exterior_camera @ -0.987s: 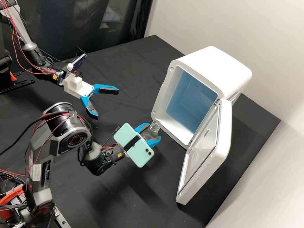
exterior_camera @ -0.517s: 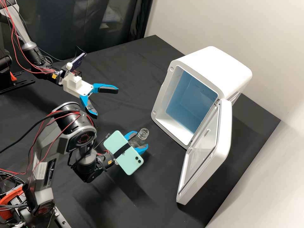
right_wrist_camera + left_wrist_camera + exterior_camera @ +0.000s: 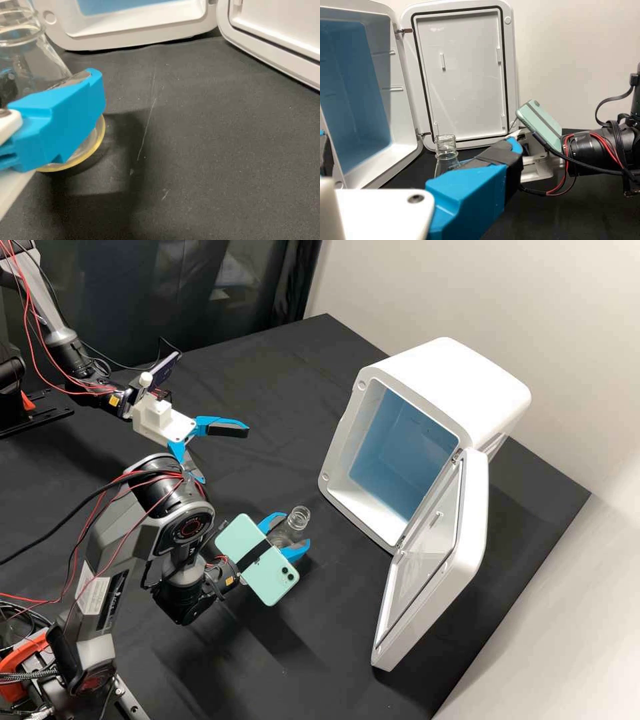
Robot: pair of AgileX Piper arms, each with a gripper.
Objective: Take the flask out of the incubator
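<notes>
While the incubator (image 3: 460, 383) stood open beyond the jaws, the flask (image 3: 298, 517) was out of it and low over the bench (image 3: 287, 373).
The right gripper (image 3: 288, 535) pinched the flask between its jaws, with the base at or just above the bench; which could not be told. The left gripper (image 3: 210, 448) hung well apart, jaws spread and empty. Removal looked nearly done. The next move called for seating the flask flat and upright, then spreading the jaws without tipping it.

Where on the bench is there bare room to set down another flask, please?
The far bench between the left arm's open jaws and the incubator is bare; so is the near strip between the right arm and the open door. Crowded: around the flask in the right arm's jaws.
</notes>
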